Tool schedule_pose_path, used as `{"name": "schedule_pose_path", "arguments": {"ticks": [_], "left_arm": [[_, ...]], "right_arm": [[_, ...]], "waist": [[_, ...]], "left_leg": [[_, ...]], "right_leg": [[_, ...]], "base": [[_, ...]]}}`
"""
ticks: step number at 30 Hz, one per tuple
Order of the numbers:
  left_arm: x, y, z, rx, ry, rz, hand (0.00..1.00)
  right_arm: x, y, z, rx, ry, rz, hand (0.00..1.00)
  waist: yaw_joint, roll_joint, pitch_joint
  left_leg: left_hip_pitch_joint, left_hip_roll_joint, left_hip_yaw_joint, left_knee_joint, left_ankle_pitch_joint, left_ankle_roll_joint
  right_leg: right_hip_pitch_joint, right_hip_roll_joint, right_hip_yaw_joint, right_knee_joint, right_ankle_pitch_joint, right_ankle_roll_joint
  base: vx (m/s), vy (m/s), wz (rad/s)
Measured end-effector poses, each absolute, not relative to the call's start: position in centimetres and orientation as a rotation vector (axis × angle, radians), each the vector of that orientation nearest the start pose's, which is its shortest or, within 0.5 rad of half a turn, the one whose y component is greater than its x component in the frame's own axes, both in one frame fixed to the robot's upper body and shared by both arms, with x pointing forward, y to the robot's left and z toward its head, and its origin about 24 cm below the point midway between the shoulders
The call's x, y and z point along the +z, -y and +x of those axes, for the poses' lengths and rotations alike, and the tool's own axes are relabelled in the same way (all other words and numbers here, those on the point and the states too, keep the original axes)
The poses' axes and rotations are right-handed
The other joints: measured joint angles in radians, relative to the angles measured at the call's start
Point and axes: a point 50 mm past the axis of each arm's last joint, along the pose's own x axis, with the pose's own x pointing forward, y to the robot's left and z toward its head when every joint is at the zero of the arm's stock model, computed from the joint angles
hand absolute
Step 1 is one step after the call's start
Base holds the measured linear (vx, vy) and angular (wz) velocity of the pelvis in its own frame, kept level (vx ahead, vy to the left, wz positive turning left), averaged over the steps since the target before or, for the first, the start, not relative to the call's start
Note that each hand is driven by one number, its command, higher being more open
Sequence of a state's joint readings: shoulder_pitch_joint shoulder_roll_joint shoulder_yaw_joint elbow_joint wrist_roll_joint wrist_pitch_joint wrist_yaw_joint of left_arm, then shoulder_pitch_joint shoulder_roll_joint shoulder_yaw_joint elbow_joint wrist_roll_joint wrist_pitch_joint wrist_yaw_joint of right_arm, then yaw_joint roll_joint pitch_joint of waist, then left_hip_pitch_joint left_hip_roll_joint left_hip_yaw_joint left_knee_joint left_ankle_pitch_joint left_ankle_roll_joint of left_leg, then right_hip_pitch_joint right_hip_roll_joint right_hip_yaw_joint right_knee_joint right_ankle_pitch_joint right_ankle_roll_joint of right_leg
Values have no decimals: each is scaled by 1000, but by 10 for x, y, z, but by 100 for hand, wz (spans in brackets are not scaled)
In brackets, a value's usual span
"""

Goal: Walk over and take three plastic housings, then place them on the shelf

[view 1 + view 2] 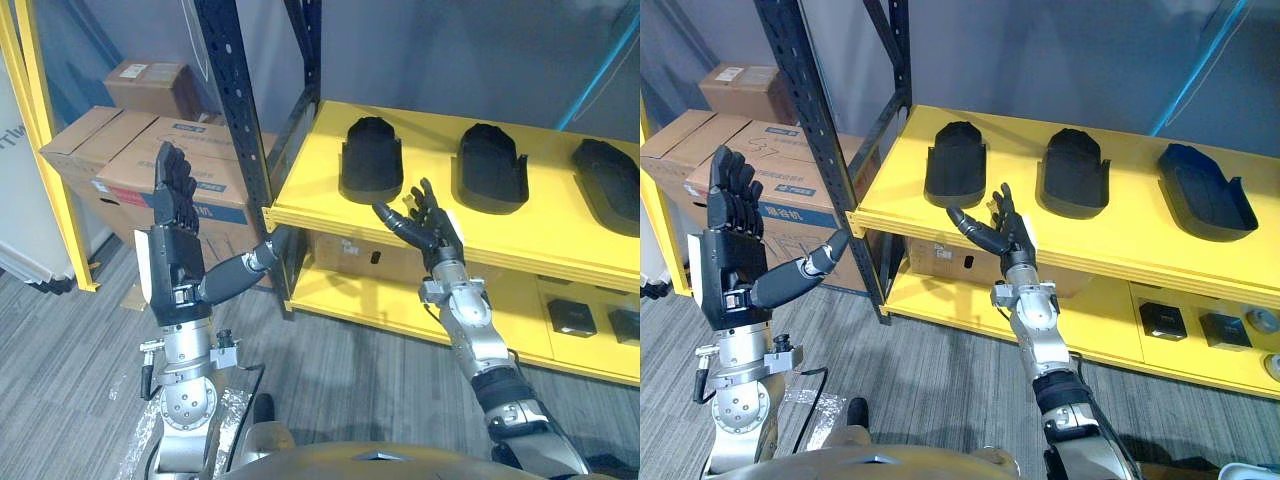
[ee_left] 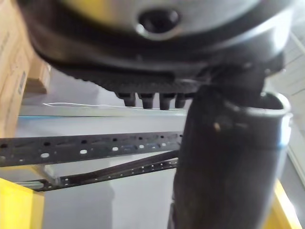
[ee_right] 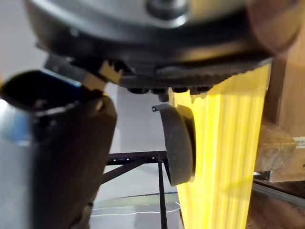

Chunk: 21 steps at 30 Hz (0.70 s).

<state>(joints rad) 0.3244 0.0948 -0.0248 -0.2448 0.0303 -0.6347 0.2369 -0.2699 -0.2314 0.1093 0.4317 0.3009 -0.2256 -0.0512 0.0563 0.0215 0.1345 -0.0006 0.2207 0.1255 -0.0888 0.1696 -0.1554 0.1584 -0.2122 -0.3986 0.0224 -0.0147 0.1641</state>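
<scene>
Plastic housings: three, all on the top level of the yellow shelf, in a row set back from its front edge, none touching another. Left housing, middle housing, right housing; the right one is cut off by the frame in the left eye view. Each is a dark matte shell, narrower at the back and rounded off toward the front edge. Insides too dark to make out.

Right hand: fingers spread, holding nothing, just before the front edge near the left housing.

Left hand: raised, fingers straight, empty, off the shelf's left corner by the dark upright; cardboard boxes behind.

A bare yellow strip runs along the front edge
</scene>
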Motion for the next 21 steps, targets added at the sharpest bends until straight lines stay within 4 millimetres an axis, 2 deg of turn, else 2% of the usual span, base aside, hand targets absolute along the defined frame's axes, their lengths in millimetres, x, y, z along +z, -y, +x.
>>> {"name": "schedule_pose_path", "arguments": {"ticks": [10, 21], "left_arm": [[89, -178, 174, 212, 563, 70, 100], [87, -180, 175, 219, 538, 46, 100]], "right_arm": [[35, 175, 313, 12, 29, 24, 100], [35, 176, 318, -4, 35, 47, 100]], "waist": [[4, -1, 3], [11, 12, 6]], "left_leg": [[-11, 1, -18, 0, 8, 2], [-18, 1, -29, 0, 12, 4]], "right_leg": [[0, 4, -13, 5, 1, -2], [0, 4, -26, 10, 0, -2]], "base": [[-10, -3, 3], [-6, -3, 2]]}}
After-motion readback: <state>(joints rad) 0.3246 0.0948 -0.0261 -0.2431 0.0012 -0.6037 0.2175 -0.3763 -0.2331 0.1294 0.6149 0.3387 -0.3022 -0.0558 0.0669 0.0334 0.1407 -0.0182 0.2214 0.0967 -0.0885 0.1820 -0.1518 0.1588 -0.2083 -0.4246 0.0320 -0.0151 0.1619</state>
